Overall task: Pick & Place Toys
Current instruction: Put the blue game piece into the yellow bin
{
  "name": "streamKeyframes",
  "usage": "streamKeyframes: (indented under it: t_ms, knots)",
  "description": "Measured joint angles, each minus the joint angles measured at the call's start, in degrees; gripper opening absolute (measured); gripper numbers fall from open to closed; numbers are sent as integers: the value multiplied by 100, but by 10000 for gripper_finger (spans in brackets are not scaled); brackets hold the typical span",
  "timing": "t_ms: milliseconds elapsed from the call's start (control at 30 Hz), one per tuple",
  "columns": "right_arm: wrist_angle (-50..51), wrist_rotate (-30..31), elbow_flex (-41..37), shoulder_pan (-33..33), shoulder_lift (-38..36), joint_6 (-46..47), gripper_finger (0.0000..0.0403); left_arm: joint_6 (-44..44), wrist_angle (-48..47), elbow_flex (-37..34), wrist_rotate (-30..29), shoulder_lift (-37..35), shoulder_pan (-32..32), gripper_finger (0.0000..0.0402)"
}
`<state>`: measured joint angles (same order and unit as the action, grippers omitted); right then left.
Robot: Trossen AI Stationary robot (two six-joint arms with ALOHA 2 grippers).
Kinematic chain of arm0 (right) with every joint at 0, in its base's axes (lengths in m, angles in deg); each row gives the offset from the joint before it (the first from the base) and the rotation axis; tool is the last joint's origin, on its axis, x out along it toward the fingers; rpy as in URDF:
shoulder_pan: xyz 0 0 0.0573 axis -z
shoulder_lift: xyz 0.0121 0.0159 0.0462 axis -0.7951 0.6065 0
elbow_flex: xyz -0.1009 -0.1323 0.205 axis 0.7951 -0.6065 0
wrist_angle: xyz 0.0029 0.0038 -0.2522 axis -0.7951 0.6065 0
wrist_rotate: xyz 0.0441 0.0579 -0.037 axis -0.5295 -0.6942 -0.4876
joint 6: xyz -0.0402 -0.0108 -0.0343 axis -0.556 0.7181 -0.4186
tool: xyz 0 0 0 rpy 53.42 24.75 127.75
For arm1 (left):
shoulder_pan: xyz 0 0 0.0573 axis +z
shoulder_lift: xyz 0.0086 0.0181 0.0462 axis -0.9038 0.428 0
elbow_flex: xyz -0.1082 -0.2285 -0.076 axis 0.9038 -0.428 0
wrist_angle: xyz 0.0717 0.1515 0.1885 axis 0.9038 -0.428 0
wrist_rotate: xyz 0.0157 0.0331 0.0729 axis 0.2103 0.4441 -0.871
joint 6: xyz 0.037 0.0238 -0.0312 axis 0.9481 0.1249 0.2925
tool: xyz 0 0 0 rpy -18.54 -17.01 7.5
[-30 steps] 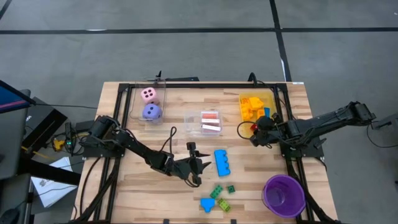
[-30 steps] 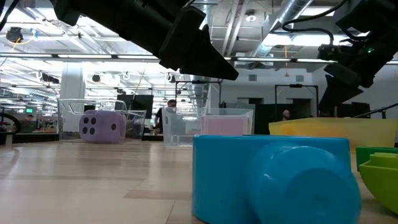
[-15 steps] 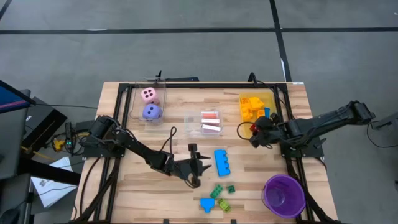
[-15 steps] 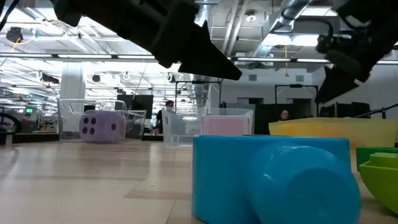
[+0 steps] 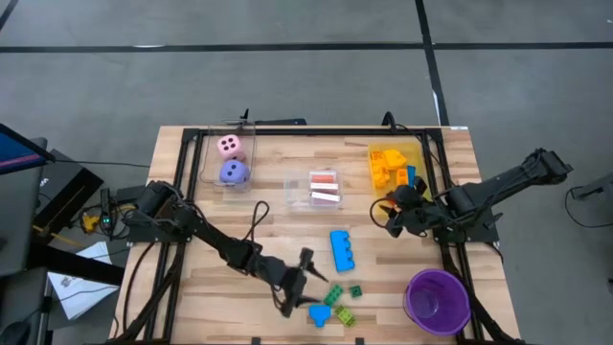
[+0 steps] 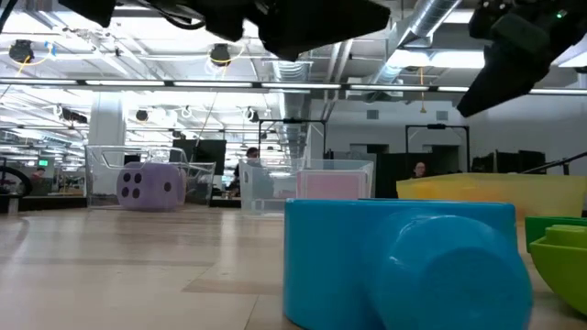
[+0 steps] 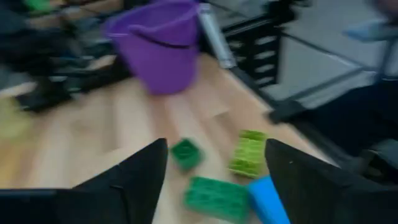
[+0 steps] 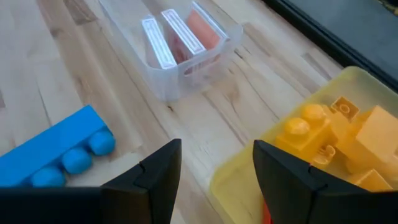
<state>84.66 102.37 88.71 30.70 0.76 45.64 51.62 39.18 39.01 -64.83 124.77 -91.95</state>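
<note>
My left gripper (image 5: pixel 303 285) stands open over the near middle of the table, its fingers (image 7: pixel 149 168) apart with nothing between them. Just past them lie green bricks (image 7: pixel 217 198) (image 5: pixel 337 295) and a small blue brick (image 5: pixel 319 313) on the wood. A long blue brick (image 5: pixel 342 249) lies flat mid-table. My right gripper (image 5: pixel 391 216) hangs open near the yellow bin's (image 8: pixel 323 143) near corner, empty between its fingertips (image 8: pixel 168 155). A red sliver shows low beside one finger; what it is I cannot tell.
The yellow bin (image 5: pixel 396 165) holds yellow and orange bricks. A clear bin (image 5: pixel 324 189) holds pink-backed cards, and another (image 5: pixel 230 158) holds a pink and a purple die. A purple cup (image 5: pixel 437 300) stands at the near right corner. Bare wood lies at the near left.
My left gripper has swung toward the table's near edge, turning toward the green bricks. My right gripper has risen and drawn back from the yellow bin toward the near edge. No toy has moved.
</note>
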Motion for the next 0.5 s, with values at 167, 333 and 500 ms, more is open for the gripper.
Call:
streamKeyframes:
  t_ms: [167, 333, 500]
  knots:
    - [-1, 105, 103, -15, 0, -227, 192, -319, -487, -2, 986, 0, -57, 298]
    - [0, 107, 256, -4, 0, -453, 192, -770, -986, -2, 1429, 0, -66, 299]
    - [-6, 105, 388, -4, 0, -467, 192, -1047, -1178, -2, 1431, 0, -66, 297]
